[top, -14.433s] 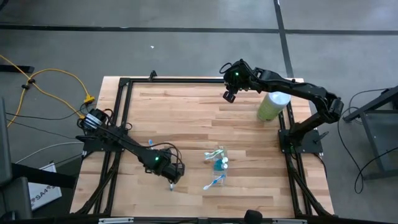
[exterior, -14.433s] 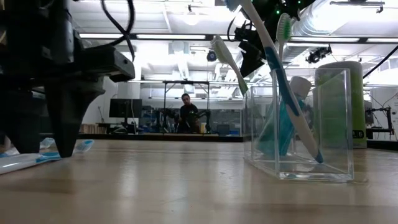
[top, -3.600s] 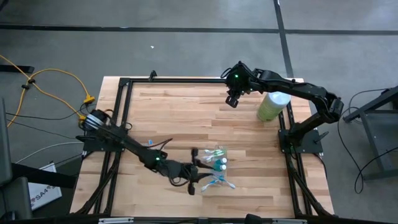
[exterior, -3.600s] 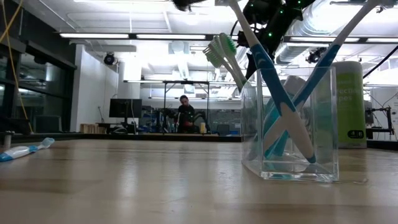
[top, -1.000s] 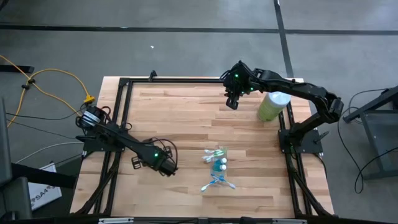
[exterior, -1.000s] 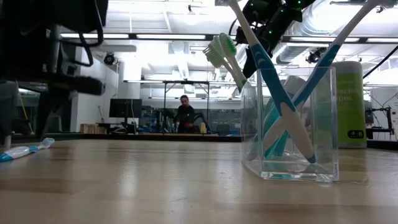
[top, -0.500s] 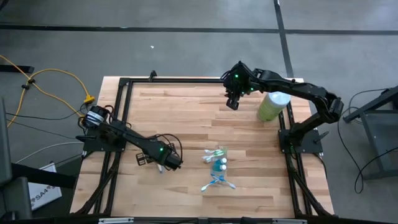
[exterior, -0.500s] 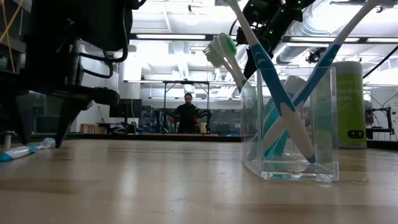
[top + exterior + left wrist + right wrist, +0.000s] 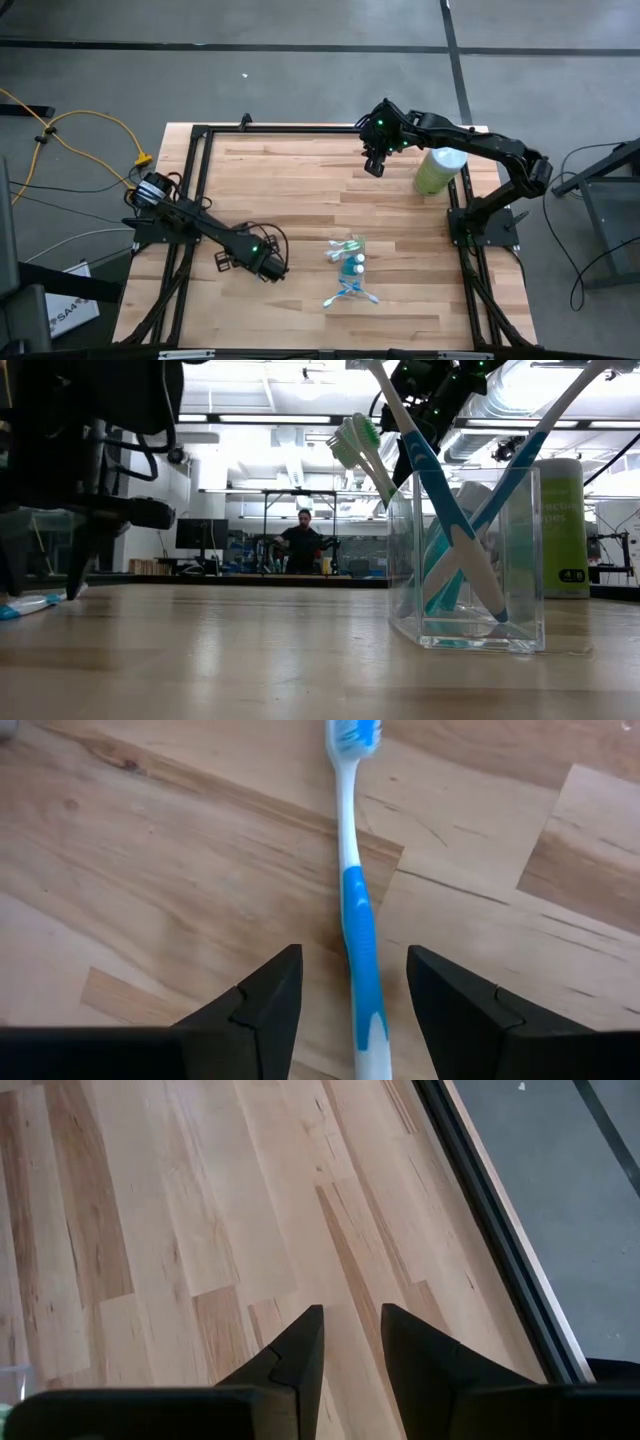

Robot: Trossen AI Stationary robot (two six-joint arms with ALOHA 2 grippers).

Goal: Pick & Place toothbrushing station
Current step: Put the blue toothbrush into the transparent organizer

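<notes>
The left gripper (image 9: 348, 990) hangs low over the table (image 9: 290, 190) at its near-left part, fingers spread, straddling a blue-and-white toothbrush (image 9: 356, 910) lying flat without gripping it. The toothbrushing station (image 9: 466, 560), a clear tray holding toothbrushes, stands near-centre, to the right of that gripper. The right gripper (image 9: 350, 1345) waits above the far side, fingers slightly parted, empty.
</notes>
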